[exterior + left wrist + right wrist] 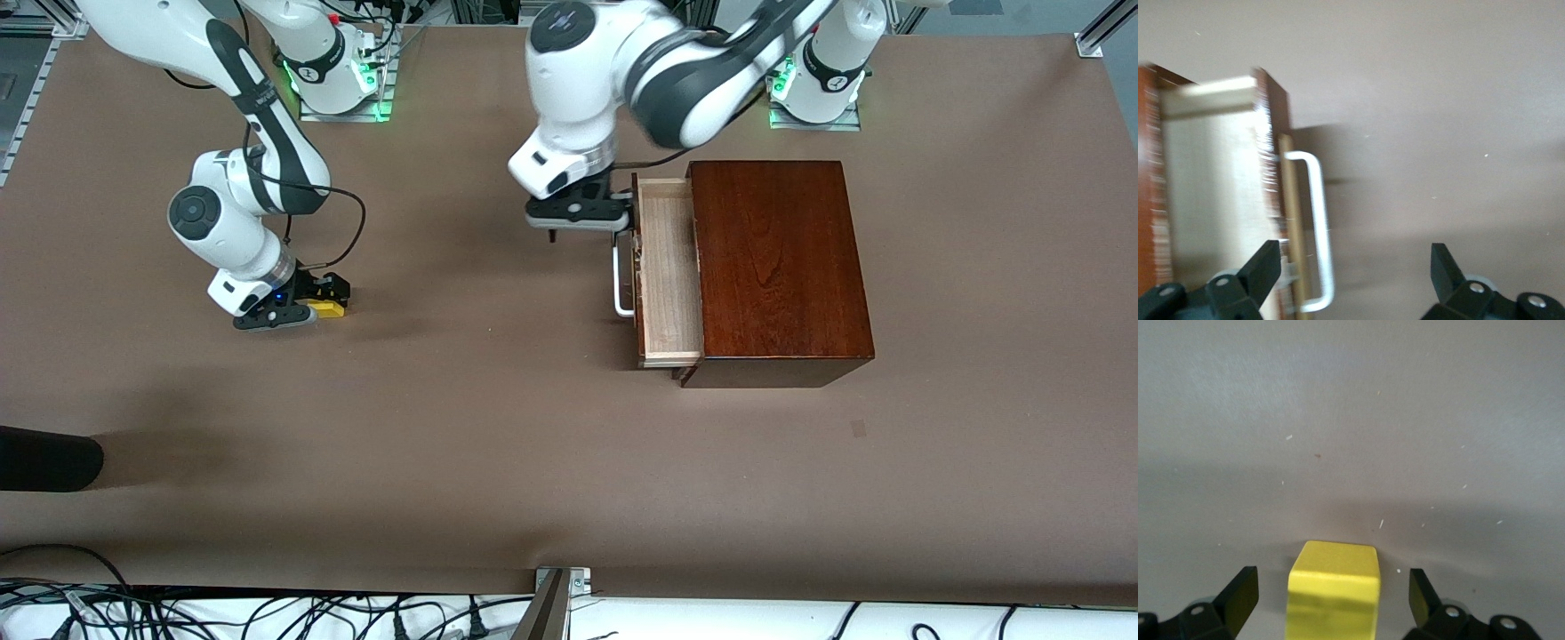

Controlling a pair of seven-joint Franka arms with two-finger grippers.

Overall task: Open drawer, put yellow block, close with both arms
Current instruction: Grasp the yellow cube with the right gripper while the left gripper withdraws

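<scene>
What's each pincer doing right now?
Left pincer: open, holding nothing, by the drawer handle.
Right pincer: open around the yellow block, not gripping.

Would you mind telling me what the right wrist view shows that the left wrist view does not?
Only the right wrist view shows the yellow block, sitting on the table between the right gripper's open fingers, with gaps on both sides. Only the left wrist view shows the pulled-out drawer and its white handle, with the left gripper open above them. Both show the brown table and a pair of spread black fingertips.
</scene>
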